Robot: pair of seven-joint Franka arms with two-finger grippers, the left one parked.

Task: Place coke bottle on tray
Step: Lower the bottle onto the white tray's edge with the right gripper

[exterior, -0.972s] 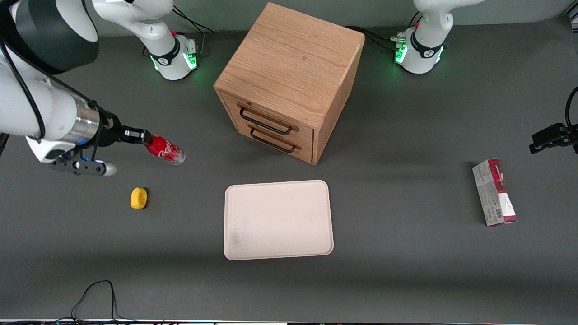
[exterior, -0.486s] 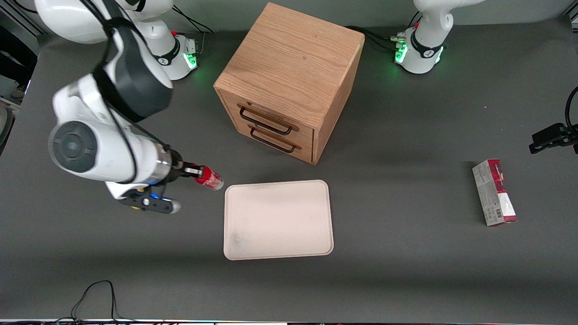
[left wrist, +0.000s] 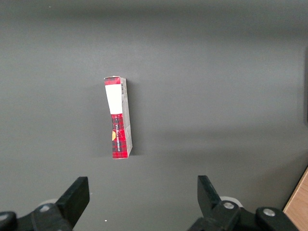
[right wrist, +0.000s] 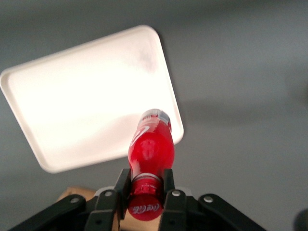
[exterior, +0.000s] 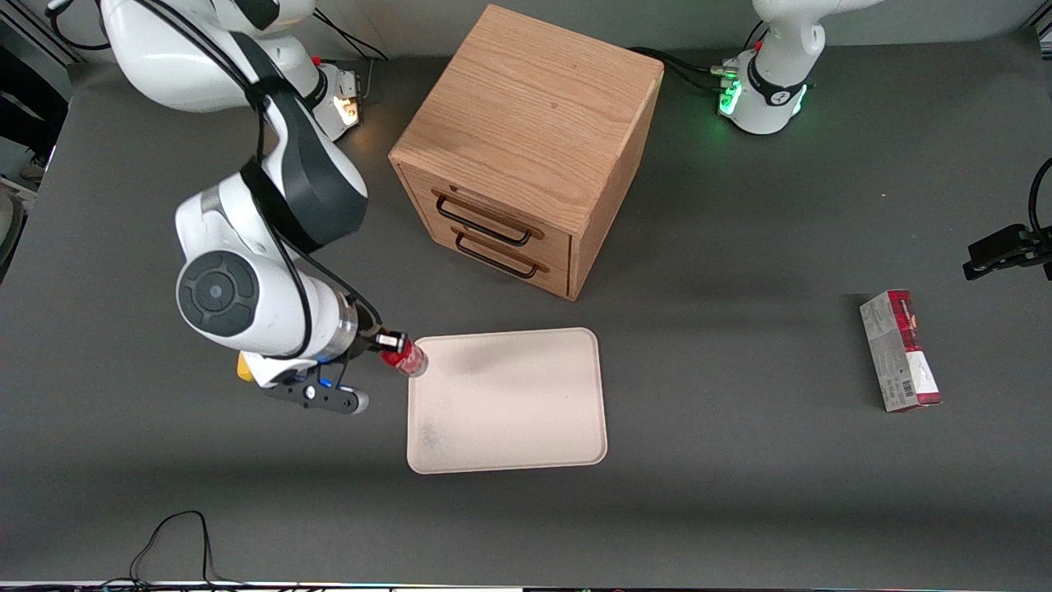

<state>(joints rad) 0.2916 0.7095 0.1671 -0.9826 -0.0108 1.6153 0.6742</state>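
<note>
My gripper (exterior: 386,340) is shut on the neck of the coke bottle (exterior: 408,358), a small red bottle with a red cap. It holds the bottle tilted, base outward, in the air over the edge of the tray (exterior: 526,411) at the working arm's end. The tray is a large cream-white rectangle with rounded corners and nothing lying on it. In the right wrist view the fingers (right wrist: 123,185) clamp the bottle (right wrist: 150,144) just below its cap, and its base hangs over the tray's rim (right wrist: 179,126).
A wooden two-drawer cabinet (exterior: 526,148) stands farther from the camera than the tray. A yellow lump (exterior: 242,367) lies partly hidden under the arm. A red-and-grey carton (exterior: 900,349) lies toward the parked arm's end, also in the left wrist view (left wrist: 118,118).
My gripper has carried the bottle toward the tray and nearer the camera, from above bare table to over the tray's edge. The arm now covers most of the yellow lump.
</note>
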